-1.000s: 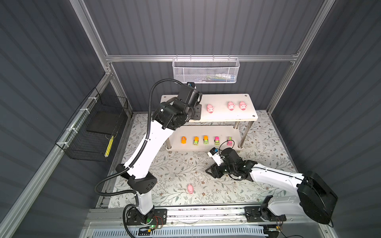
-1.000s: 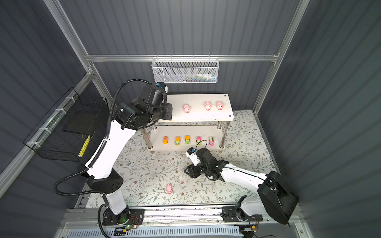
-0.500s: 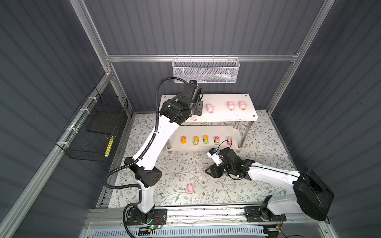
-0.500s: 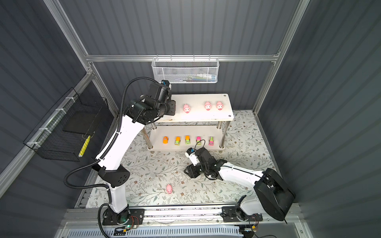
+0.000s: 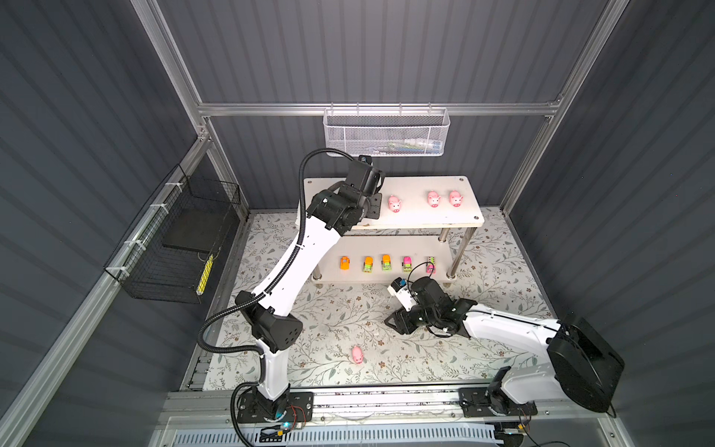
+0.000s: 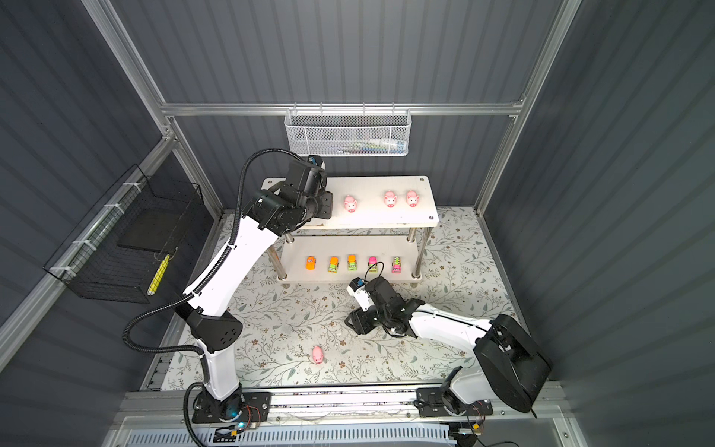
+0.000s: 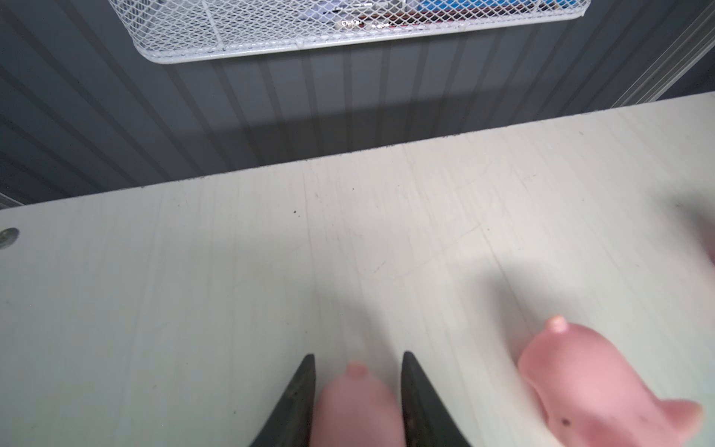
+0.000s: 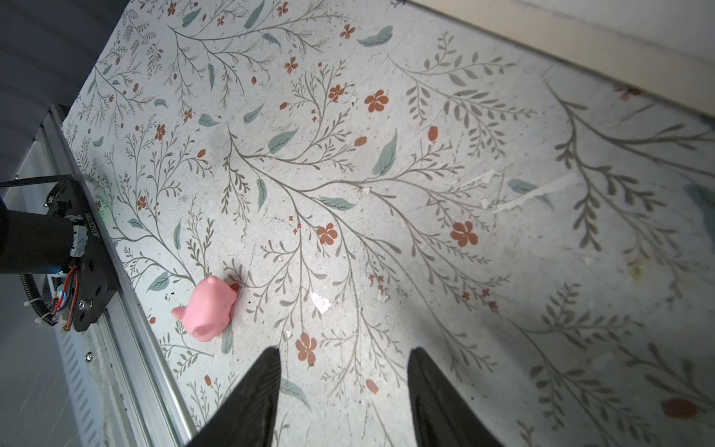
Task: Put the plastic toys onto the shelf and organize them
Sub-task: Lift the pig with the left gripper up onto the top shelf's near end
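Now the left gripper [image 7: 356, 358] clamps a pink pig [image 7: 354, 406] at the shelf [image 7: 193, 271] (top board, left end); the right gripper [image 8: 343, 352] gapes empty near a stray pig [image 8: 211, 307].

Between the tips of the left gripper [image 7: 356, 360], the pig [image 7: 354, 414] is blurred and cut off by the frame edge. In both top views that gripper hides it. A pink smear [image 7: 711, 247] at the edge is perhaps another pig.

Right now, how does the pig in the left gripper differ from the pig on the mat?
The gripped pig is clamped by the left gripper over the shelf top; the mat pig lies free on the floral mat. The gripped pig has another pig beside it; the mat pig sits alone. Both are pink.
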